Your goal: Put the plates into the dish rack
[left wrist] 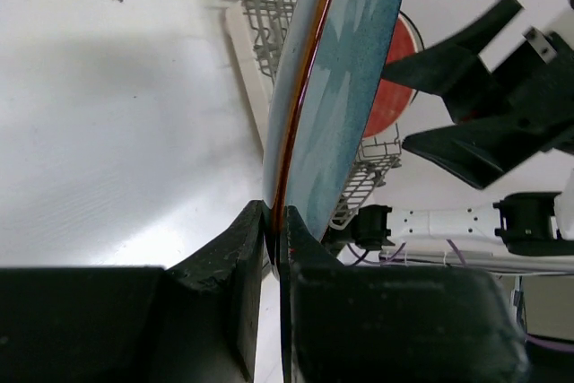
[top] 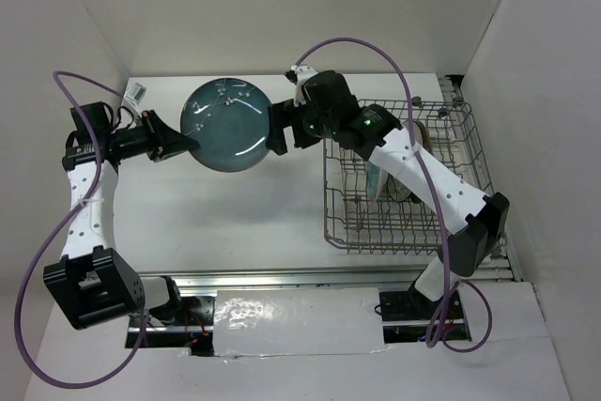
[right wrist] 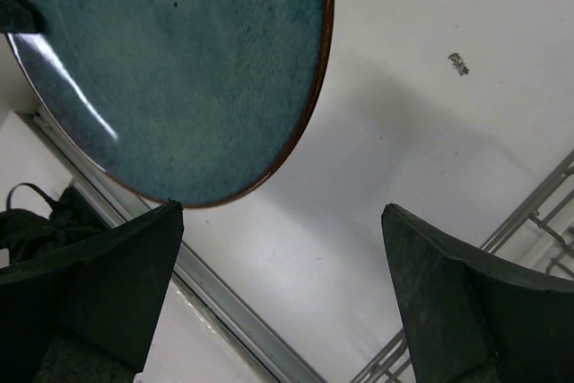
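A dark teal speckled plate (top: 225, 124) is held off the table, in the left part of the top view. My left gripper (top: 188, 145) is shut on its left rim; in the left wrist view the plate (left wrist: 350, 78) stands edge-on between my fingers, at the gripper (left wrist: 277, 226). My right gripper (top: 278, 129) is open at the plate's right edge and does not hold it. In the right wrist view the plate (right wrist: 179, 60) is just above my left fingertip, beside the open gripper (right wrist: 282, 221). The dish rack (top: 352, 232) stands at the right. A red plate (left wrist: 396, 87) stands in it; other plates are partly hidden by my right arm.
A small white tag (top: 136, 93) lies at the table's far left. A metal rail (top: 310, 276) runs along the near edge. White walls close in the left, back and right. A small dark mark (right wrist: 458, 63) is on the table.
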Action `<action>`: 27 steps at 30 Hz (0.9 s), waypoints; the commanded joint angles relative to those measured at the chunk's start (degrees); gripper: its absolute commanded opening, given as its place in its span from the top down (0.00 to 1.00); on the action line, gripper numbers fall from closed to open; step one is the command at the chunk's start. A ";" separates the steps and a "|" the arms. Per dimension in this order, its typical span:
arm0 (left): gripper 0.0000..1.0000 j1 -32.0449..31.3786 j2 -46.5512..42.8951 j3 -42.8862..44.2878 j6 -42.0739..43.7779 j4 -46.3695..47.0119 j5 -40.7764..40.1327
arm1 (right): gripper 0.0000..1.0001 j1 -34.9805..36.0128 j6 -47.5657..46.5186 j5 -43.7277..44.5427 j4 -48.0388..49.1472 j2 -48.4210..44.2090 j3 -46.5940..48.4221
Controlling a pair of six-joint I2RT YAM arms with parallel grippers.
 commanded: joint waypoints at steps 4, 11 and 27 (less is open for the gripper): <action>1.00 0.03 -1.27 4.56 1.87 1.50 12.70 | 0.07 -3.69 3.52 -10.92 9.26 1.39 1.41; 1.00 -0.67 -1.89 3.16 0.47 3.25 16.21 | 0.17 -5.37 6.59 -22.61 16.30 4.55 2.20; 0.24 -3.22 3.38 5.17 1.16 0.02 12.80 | 1.00 -3.52 7.65 4.36 8.85 -7.29 0.88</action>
